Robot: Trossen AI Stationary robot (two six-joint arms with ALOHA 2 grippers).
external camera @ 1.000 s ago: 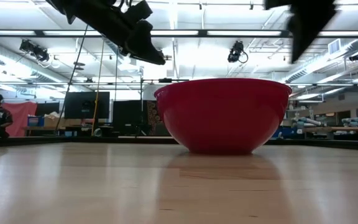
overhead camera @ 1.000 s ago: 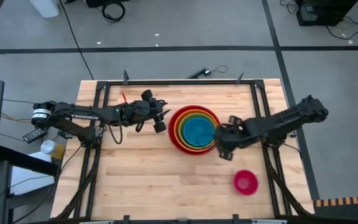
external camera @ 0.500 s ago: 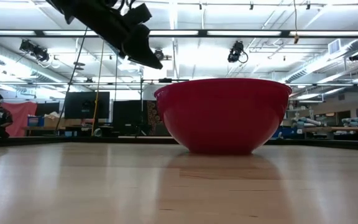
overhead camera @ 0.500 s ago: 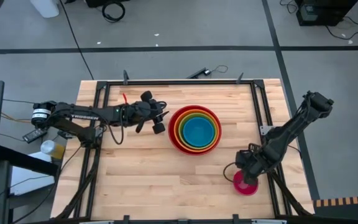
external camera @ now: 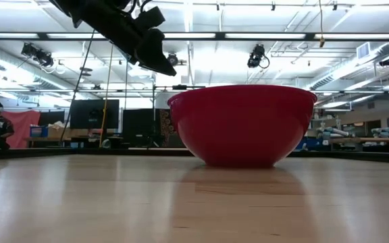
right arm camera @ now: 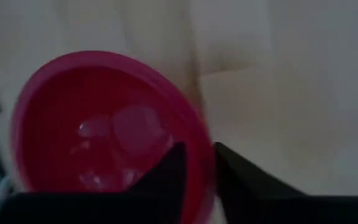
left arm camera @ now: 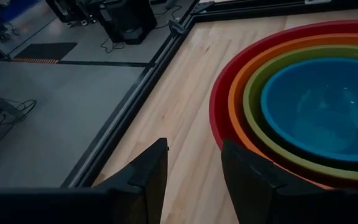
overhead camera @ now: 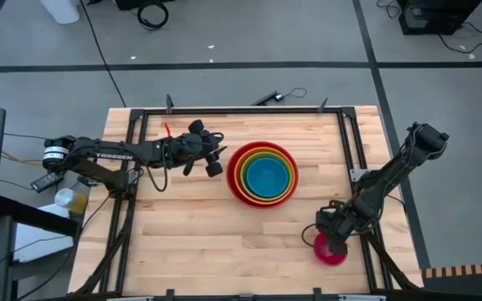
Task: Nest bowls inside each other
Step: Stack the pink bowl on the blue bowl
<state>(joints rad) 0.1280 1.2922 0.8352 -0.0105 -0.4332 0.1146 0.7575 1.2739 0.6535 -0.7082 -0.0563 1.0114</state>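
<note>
Four bowls sit nested in the table's middle: red [overhead camera: 234,174] outermost, then orange, lime green and blue [overhead camera: 266,177]. The red bowl [external camera: 243,125] stands on its base on the wood. The small magenta-pink bowl [overhead camera: 335,254] sits alone near the table's near right corner. My right gripper [overhead camera: 329,240] points down at it and is shut on its rim. My left gripper [overhead camera: 216,159] hangs open above the table, just left of the stack, its fingers [left arm camera: 151,171] holding nothing. My right gripper pinches the pink bowl's rim [right arm camera: 202,163], one finger [right arm camera: 169,171] inside the bowl and one [right arm camera: 232,171] outside. The fingers come from above, pointing steeply down. The bowl stands mouth up on the table.
A black metal frame [overhead camera: 224,110] runs along the table's far edge and down both sides. Bare wood lies between the stack and the near edge. A dark cable and small tool [overhead camera: 270,98] lie on the floor beyond the far edge.
My right gripper has swung from beside the stack's right side toward the near right corner, sunk and tipped to point down over the pink bowl. The bowls have stayed where they were.
</note>
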